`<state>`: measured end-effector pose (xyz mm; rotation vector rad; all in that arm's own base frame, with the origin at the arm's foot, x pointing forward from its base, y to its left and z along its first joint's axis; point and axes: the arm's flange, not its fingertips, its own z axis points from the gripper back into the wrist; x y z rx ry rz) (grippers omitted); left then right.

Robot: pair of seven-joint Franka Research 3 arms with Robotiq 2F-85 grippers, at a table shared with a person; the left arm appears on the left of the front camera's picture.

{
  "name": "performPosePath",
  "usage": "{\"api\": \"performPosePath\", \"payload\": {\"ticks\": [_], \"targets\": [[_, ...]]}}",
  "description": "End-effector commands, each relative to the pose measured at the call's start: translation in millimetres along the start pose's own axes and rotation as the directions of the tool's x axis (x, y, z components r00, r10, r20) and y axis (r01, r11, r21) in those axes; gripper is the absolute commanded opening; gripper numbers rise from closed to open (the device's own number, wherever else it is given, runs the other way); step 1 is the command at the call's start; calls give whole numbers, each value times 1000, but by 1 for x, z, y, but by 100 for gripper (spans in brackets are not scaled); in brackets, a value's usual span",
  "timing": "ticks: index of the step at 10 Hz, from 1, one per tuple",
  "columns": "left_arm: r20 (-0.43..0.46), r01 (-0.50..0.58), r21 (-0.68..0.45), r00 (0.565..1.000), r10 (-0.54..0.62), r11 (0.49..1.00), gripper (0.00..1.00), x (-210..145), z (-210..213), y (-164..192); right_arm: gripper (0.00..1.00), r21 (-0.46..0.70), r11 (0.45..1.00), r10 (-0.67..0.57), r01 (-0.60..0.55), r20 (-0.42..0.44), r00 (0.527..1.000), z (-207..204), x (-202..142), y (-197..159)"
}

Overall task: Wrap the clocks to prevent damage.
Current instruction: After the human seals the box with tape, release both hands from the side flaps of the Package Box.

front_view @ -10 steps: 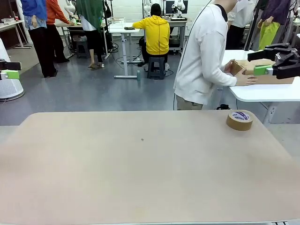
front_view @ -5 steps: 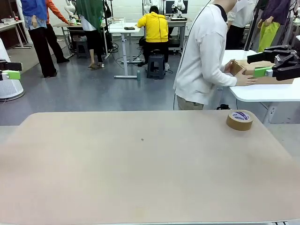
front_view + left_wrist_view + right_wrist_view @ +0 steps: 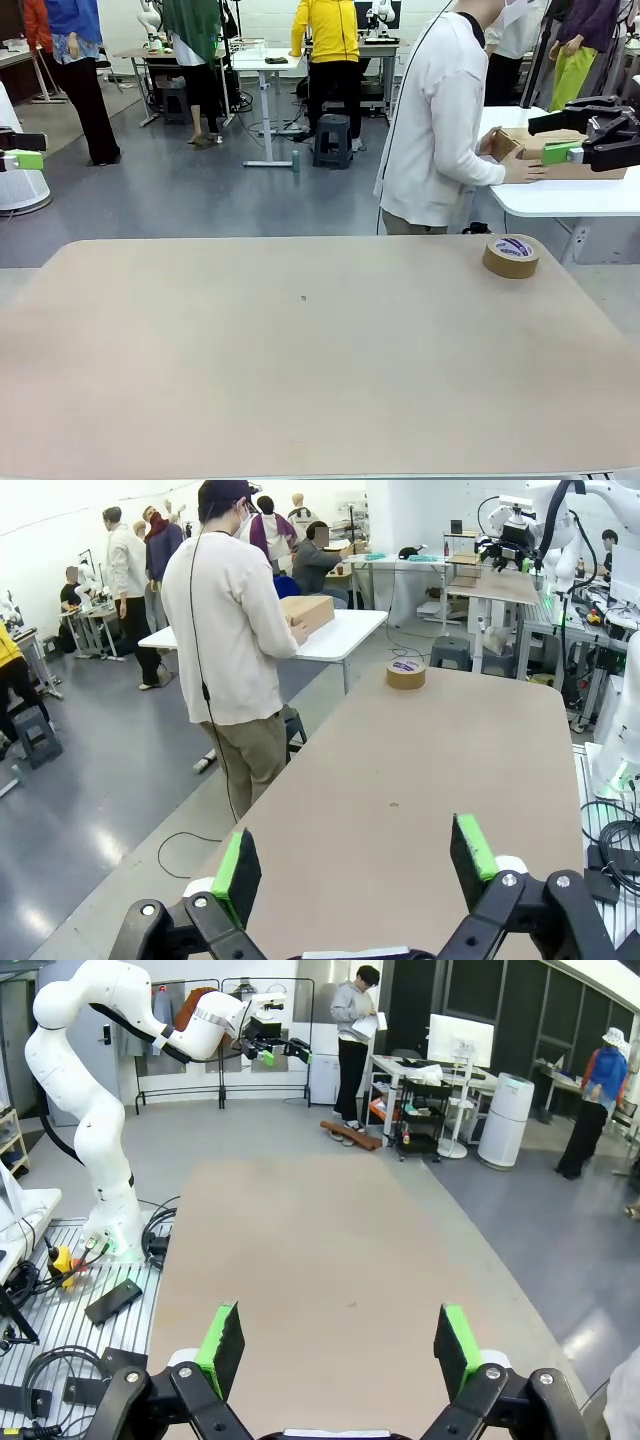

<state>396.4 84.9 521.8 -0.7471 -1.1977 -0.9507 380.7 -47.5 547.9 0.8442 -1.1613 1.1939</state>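
Both grippers wide open; tape roll [image 3: 511,256] on table [image 3: 300,380] — person's back turned.

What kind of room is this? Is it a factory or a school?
Most likely a robotics lab or workshop. A white robot arm stands beside the beige table, people work at white desks behind, and a brown roll of packing tape waits there.

Bright, even overhead light, soft shadows, sharp focus throughout (wrist views bend outward at their edges).
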Motion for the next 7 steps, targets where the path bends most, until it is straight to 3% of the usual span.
{"api": "performPosePath", "payload": {"ticks": [1, 7], "targets": [[3, 0, -8, 1000, 0, 1000, 100, 0, 1, 0, 100, 0, 1000, 15, -15, 16, 1000, -1, 0, 0], [3, 0, -8, 1000, 0, 1000, 100, 0, 1, 0, 100, 0, 1000, 15, -15, 16, 1000, -1, 0, 0]]}}
